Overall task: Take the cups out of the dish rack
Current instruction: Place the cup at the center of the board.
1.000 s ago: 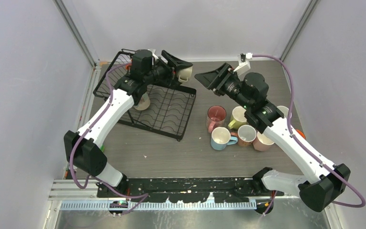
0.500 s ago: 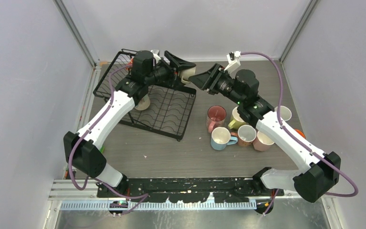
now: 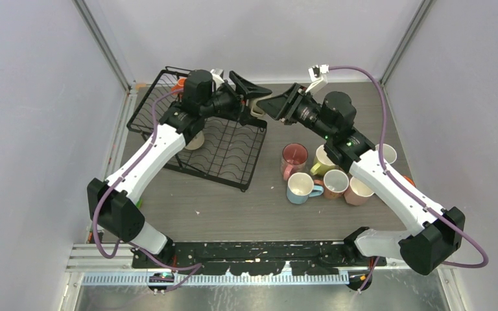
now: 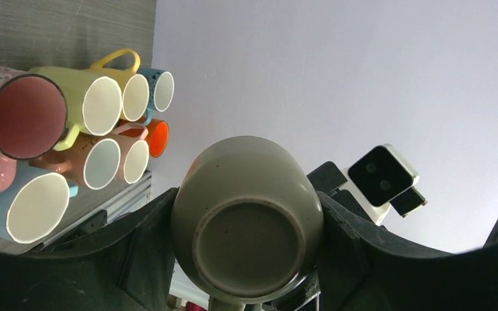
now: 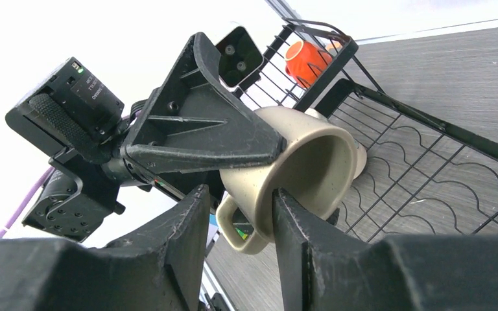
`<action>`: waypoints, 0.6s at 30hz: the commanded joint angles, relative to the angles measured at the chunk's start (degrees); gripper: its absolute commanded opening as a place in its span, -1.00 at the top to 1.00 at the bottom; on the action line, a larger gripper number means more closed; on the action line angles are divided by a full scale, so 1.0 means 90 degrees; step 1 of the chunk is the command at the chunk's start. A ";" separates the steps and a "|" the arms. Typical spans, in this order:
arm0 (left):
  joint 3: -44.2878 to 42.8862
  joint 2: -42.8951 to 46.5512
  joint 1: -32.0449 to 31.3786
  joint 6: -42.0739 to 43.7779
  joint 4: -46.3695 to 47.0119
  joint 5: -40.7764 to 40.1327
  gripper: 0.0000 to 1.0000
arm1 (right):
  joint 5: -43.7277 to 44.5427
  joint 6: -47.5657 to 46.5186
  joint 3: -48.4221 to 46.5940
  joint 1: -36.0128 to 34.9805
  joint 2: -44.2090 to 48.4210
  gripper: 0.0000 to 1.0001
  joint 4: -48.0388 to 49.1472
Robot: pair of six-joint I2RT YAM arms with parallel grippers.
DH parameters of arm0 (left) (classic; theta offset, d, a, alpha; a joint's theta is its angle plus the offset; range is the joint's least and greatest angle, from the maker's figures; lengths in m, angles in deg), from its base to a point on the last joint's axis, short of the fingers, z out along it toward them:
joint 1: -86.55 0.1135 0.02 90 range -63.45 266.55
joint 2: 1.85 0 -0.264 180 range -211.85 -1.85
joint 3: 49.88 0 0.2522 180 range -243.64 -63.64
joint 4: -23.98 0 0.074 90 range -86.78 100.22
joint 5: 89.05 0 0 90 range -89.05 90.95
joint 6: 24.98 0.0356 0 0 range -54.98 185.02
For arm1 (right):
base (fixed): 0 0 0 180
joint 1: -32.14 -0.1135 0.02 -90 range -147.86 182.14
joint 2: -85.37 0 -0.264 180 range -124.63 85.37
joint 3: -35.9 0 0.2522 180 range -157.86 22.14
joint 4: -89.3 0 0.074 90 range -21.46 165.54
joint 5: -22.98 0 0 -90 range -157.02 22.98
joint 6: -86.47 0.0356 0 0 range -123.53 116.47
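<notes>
**Beige cup at a mid-air handover above the dish rack**

The beige cup [image 5: 292, 162] lies on its side in the air over the far right corner of the dish rack [image 3: 227, 146], with its mouth towards the right arm and its base towards the left wrist camera. It touches neither the rack nor the table [image 3: 233, 214].

The main risk is timing. If the left gripper [image 4: 246, 214] lets go before the other has a firm bite, the cup drops onto the wire or the table and may chip. The right gripper's hold would be on a thin wall close to the handle [image 5: 233, 227], well off the cup's middle, so the cup could swing down around that pinch. A pull from the right while the left is clamped would drag glazed ceramic through the pads — and the two grippers sit very near each other, so a small misjudgement could knock them together.

The left gripper is closed on the cup's body, one finger on each side, roughly half spread. The right gripper [image 5: 238, 197] straddles the lower rim, one finger inside the mouth and one outside by the handle; I cannot tell whether it presses yet.

An orange cup [image 5: 305, 58] sits in the basket section, another cup [image 3: 194, 141] stands on the tray, and the unloaded cups [image 3: 318, 175] cluster on the table to the right.
</notes>
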 commanded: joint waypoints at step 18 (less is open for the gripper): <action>0.0000 0.0257 -0.0157 -0.0255 0.1061 0.0494 0.71 | -0.0125 -0.0135 -0.0195 -0.0028 0.0191 0.99 0.0530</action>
